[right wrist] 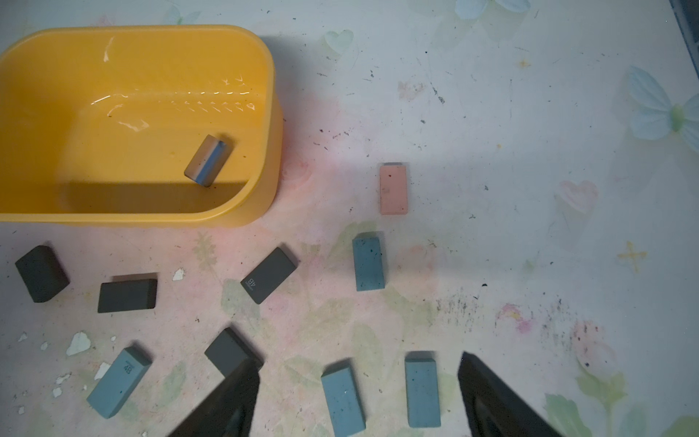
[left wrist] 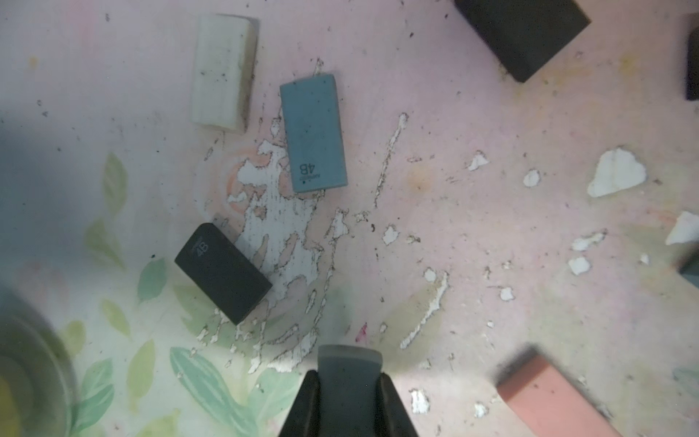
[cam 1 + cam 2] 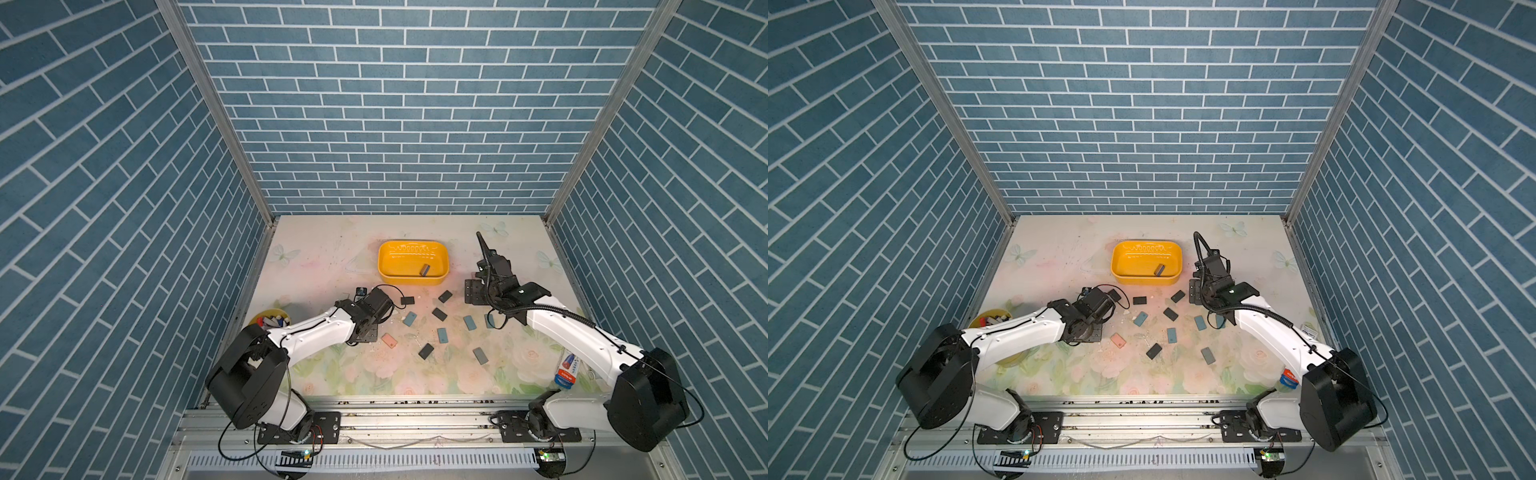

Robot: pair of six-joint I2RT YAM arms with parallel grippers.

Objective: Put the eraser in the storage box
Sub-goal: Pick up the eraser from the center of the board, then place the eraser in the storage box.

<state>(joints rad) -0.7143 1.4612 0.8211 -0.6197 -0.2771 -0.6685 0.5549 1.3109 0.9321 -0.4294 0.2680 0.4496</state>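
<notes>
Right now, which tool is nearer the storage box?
Right. The right tool, open, is just off the near right corner of the storage box. The left tool, shut on a grey eraser, is farther off, in front of its left end, toward the pen cup.

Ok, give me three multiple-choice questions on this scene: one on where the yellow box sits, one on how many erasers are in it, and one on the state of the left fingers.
1. The box sits: A at the near edge, B on the far half of the table, C off the table.
2. The box holds: A one eraser, B nothing, C three erasers.
3. The left fingers are: A wide open, B shut on nothing, C shut on a grey eraser.

Answers:
1 B: in both top views it stands well beyond the table's middle.
2 A: the right wrist view shows a single one inside.
3 C: the left wrist view shows the grey eraser pinched between them.
</notes>
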